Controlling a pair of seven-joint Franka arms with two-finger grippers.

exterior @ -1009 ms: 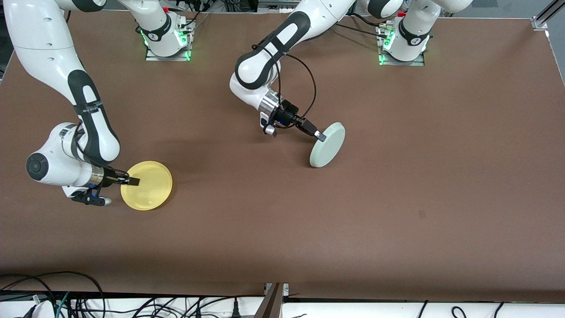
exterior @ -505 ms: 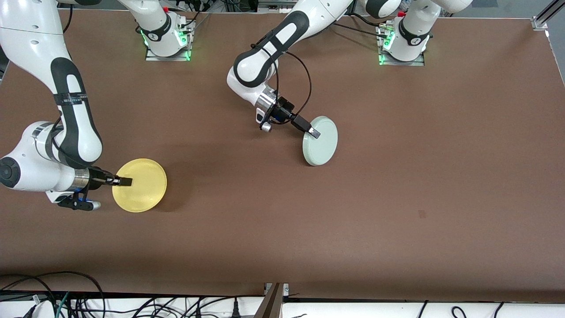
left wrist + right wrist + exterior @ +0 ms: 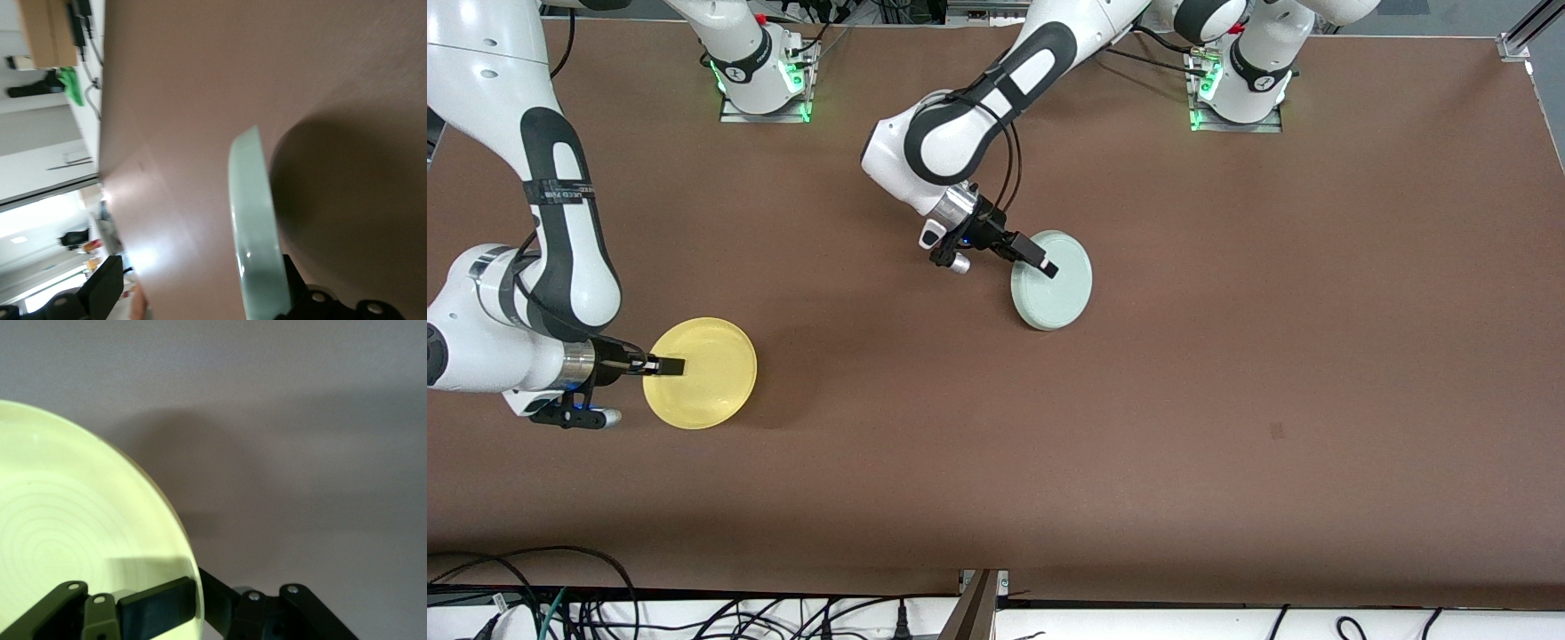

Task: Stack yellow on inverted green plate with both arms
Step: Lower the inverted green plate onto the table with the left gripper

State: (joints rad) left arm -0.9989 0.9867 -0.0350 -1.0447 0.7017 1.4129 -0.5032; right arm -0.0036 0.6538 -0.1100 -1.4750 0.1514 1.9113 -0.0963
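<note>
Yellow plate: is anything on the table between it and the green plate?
Nothing visible. Bare table lies between the yellow plate, held by the right gripper, and the green plate, beside the open left gripper.

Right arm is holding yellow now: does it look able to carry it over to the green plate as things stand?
Probably not yet. The left gripper is open beside the green plate; the right gripper grips the yellow plate.

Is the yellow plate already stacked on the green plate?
No, the yellow plate is in the right gripper, apart from the green plate beside the open left gripper.
</note>
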